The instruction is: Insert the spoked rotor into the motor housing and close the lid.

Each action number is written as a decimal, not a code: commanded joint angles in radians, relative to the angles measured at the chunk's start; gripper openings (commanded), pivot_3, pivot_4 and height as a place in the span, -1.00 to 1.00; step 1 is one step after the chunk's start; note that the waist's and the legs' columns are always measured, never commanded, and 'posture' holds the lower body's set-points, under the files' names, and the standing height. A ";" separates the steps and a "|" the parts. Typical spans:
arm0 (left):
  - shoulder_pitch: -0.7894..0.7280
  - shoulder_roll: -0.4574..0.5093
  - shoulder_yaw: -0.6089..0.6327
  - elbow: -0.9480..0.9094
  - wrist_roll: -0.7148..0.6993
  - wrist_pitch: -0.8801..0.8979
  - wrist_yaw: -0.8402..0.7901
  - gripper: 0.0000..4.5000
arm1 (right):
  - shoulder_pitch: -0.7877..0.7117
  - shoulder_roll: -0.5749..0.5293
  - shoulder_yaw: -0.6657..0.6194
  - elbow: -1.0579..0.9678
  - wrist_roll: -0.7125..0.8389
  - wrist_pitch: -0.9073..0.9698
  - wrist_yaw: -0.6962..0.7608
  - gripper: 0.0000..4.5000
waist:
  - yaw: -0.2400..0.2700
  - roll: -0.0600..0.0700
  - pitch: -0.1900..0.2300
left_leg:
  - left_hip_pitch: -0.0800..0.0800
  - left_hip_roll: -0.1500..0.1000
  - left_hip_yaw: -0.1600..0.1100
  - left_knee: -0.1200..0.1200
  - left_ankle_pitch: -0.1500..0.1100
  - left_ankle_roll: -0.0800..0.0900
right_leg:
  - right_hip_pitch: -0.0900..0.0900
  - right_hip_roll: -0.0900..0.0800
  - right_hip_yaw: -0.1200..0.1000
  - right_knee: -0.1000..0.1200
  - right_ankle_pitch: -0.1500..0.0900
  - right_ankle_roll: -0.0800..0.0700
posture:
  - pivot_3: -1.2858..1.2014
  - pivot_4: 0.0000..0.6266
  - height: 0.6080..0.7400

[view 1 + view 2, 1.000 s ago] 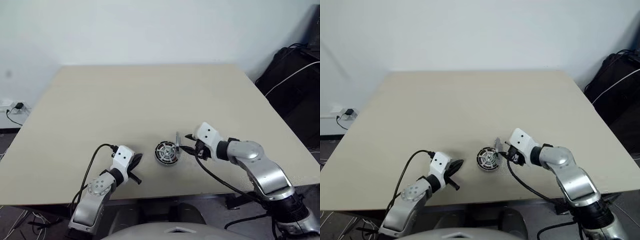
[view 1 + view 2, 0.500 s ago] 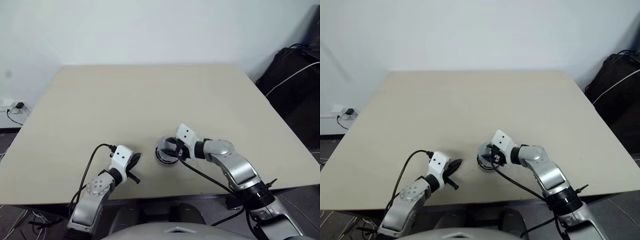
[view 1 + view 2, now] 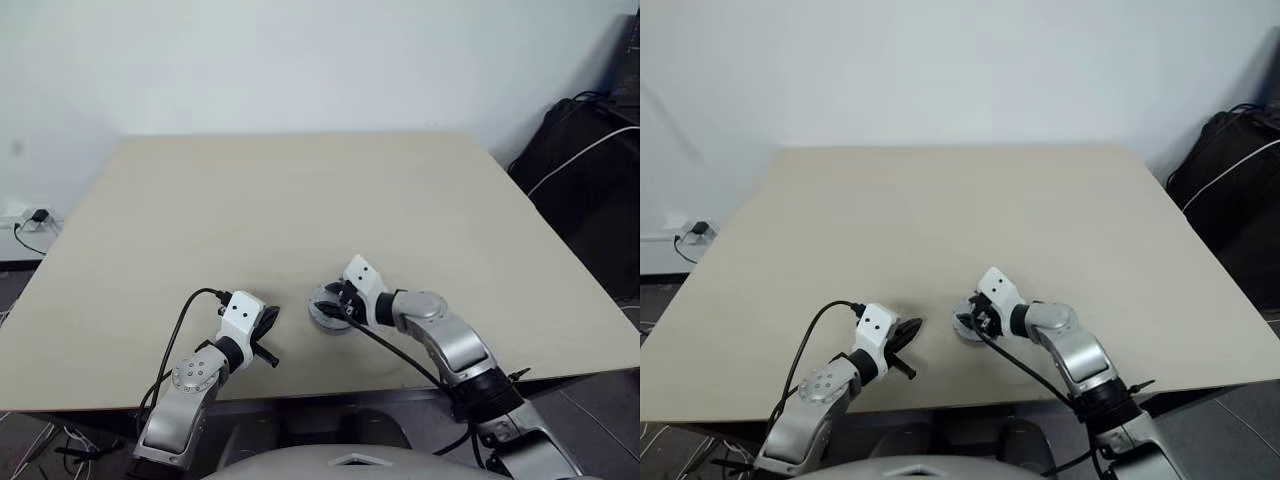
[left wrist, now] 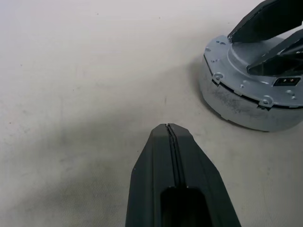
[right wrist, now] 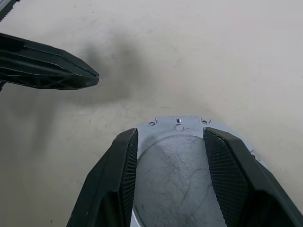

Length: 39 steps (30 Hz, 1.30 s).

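Two black fingers [image 5: 122, 179] of the right gripper [image 5: 173, 187] straddle the lid [image 5: 177, 175], one at each side of its plain grey face, the jaws standing partway apart with the disc between them. Whether the pads actually press its edge cannot be told. That lid lies flat on top of the housing [image 4: 246, 101], whose grey metal wall with small screw points shows beneath it in the left wrist view; the two look seated together, though a thin dark seam runs round the join. Windings and rotor are hidden under the lid.

From the head views, the housing sits near the front edge of the table [image 3: 300, 200], slightly right of centre, with the right gripper lying over it from the robot's right.

Left of it, near but apart, the left gripper [image 4: 169, 130] rests low over the bare tabletop, its jaws pressed fully together and holding nothing, its tip aimed toward the housing. A black cable [image 3: 185, 315] loops back from the left wrist.
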 commanded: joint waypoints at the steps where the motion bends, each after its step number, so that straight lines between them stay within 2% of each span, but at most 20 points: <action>1: -0.020 0.005 0.001 -0.023 -0.004 -0.002 -0.002 -1.00 | 0.016 0.009 0.012 -0.009 0.001 0.011 -0.004 0.03 | -0.001 0.001 -0.002 | 0.000 0.000 0.000 0.000 0.000 0.000 | 0.000 0.000 0.000 0.000 0.000 0.000 | 0.03 -1.00 1.00; 11: -0.021 0.004 -0.004 -0.025 -0.002 -0.001 0.000 -1.00 | 0.038 0.067 -0.122 -0.171 0.060 -0.076 -0.096 0.03 | 0.000 0.001 -0.002 | -0.001 0.000 0.000 0.000 0.000 0.000 | -0.001 0.000 0.000 0.000 0.000 0.000 | 0.03 -1.00 1.00; 18: -0.020 -0.002 -0.002 -0.022 0.007 -0.019 0.013 -1.00 | 0.097 0.143 -0.260 -0.207 0.071 -0.285 -0.235 0.03 | 0.002 0.002 -0.002 | -0.001 0.000 0.000 -0.001 0.000 0.000 | -0.001 0.000 0.001 0.000 0.000 0.000 | 0.03 -1.00 1.00; 25: -0.018 -0.002 0.002 -0.021 0.009 -0.028 0.022 -1.00 | 0.157 0.168 -0.355 -0.289 0.151 -0.321 -0.275 0.03 | 0.000 0.002 -0.001 | -0.001 0.000 0.000 -0.001 0.000 -0.001 | -0.001 0.001 0.001 0.000 0.000 0.000 | 0.03 -1.00 1.00; 32: -0.030 -0.003 -0.002 -0.008 0.017 -0.037 0.028 -1.00 | 0.190 0.156 -0.365 -0.322 0.135 -0.254 -0.342 0.03 | -0.003 0.003 -0.001 | 0.000 0.000 0.000 -0.001 0.000 -0.001 | -0.001 0.001 0.002 0.000 0.000 0.000 | 0.03 -1.00 1.00; 35: -0.036 -0.004 -0.003 -0.001 0.020 -0.039 0.029 -1.00 | 0.216 0.080 -0.326 -0.294 0.075 -0.152 -0.343 0.03 | -0.001 0.003 -0.001 | 0.000 0.000 0.000 -0.001 0.000 -0.001 | -0.001 0.001 0.002 0.000 0.000 0.000 | 0.03 -1.00 1.00; 39: -0.041 -0.003 -0.003 0.011 0.022 -0.044 0.028 -1.00 | 0.249 0.011 -0.255 -0.303 0.066 -0.073 -0.287 0.03 | 0.001 0.004 -0.001 | -0.001 -0.001 0.000 -0.001 0.000 -0.001 | -0.001 0.000 0.002 0.000 -0.001 -0.001 | 0.03 -1.00 1.00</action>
